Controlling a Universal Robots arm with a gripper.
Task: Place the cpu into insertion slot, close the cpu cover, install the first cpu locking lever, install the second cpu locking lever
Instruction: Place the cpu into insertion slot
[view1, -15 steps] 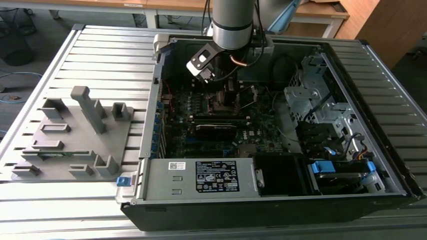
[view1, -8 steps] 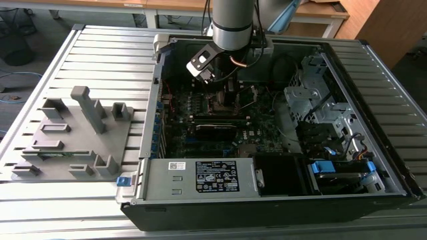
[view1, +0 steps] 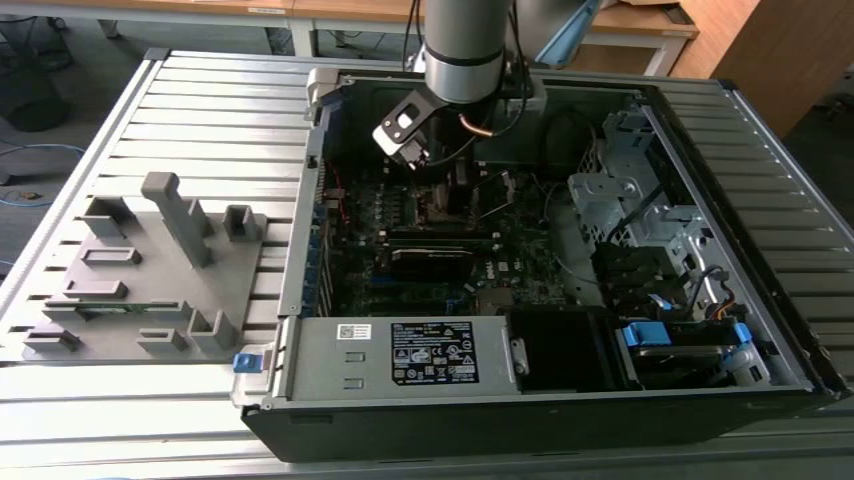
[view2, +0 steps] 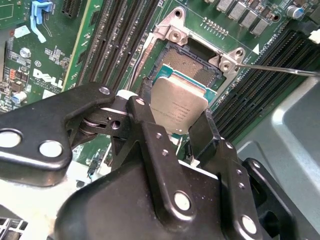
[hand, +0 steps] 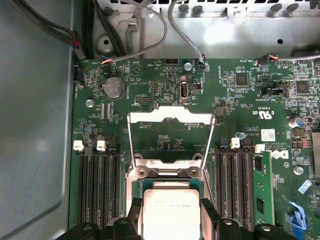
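Jaws clamp the cpu (view2: 178, 101) (hand: 169, 212) by 2 opposite edges, right over the open slot (view2: 194, 64). Cover (hand: 170, 115) is flipped up, hinged at the slot's edge.

Dull metal, black sheen, green board
The cpu (view2: 177, 107) has a dull, satin silver-grey metal top; the gripper (view2: 175, 111) is smooth semi-gloss black with shiny rivets; the cpu cover (hand: 170, 116) is bright bare metal; the motherboard (hand: 235, 105) glossy green; the case wall (hand: 35, 125) matt grey.
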